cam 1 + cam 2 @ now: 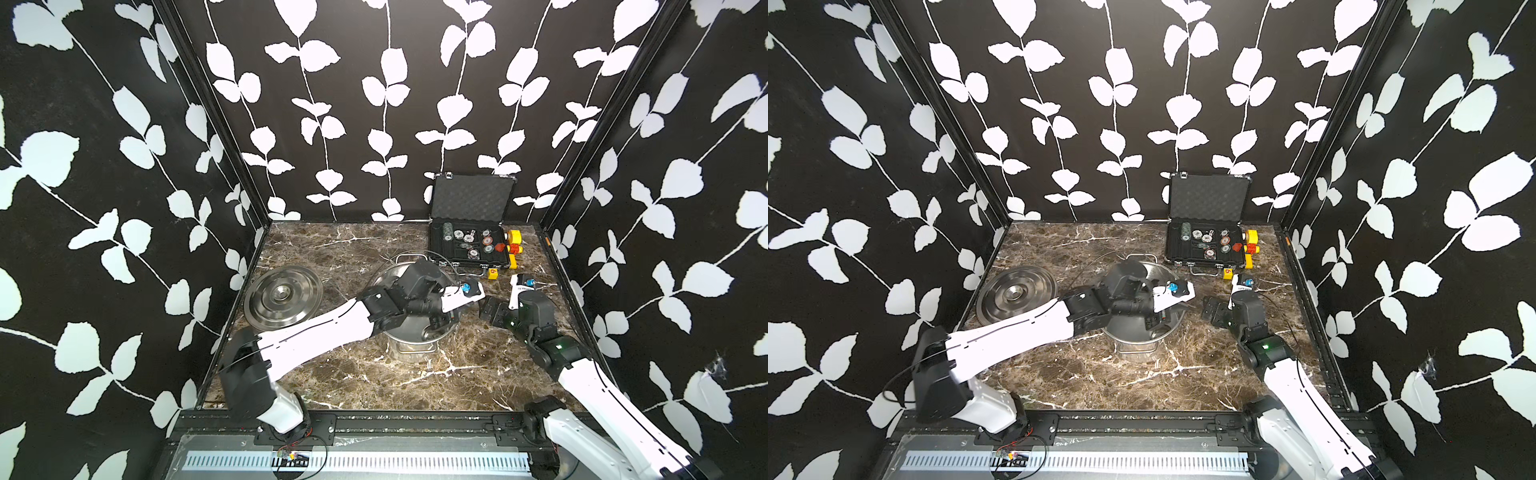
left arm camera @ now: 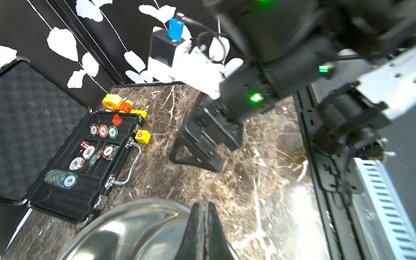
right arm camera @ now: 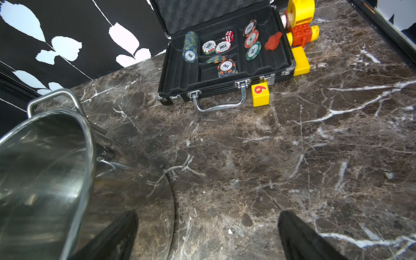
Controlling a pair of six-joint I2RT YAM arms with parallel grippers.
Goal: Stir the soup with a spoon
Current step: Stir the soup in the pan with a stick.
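The jaws of the left gripper are pressed flat together, and nothing can be made out between them. They are held above the rim of the pot, on the side turned toward the right arm. In a top view the left arm is seen stretched across the pot's open mouth, so that much of the inside is hidden. What is shown of the inside is bare shiny steel. The pot is stood upright near the middle of the table, with one wire handle turned toward the front edge and the other toward the rear edge.

The jaws of the right gripper are spread wide, and only bare table is seen between them. This gripper is held low beside the pot, between it and the right edge; the table is not touched.

A round steel lid is laid flat near the left edge, knob up, well apart from the pot. An open black case is set in the far right corner, its cover raised against the back wall, and poker chips are scattered in its tray. A yellow cube marked with a red 6 is placed just in front of the case, beside its handle. Yellow and red toy bricks are gathered against the case's right side.
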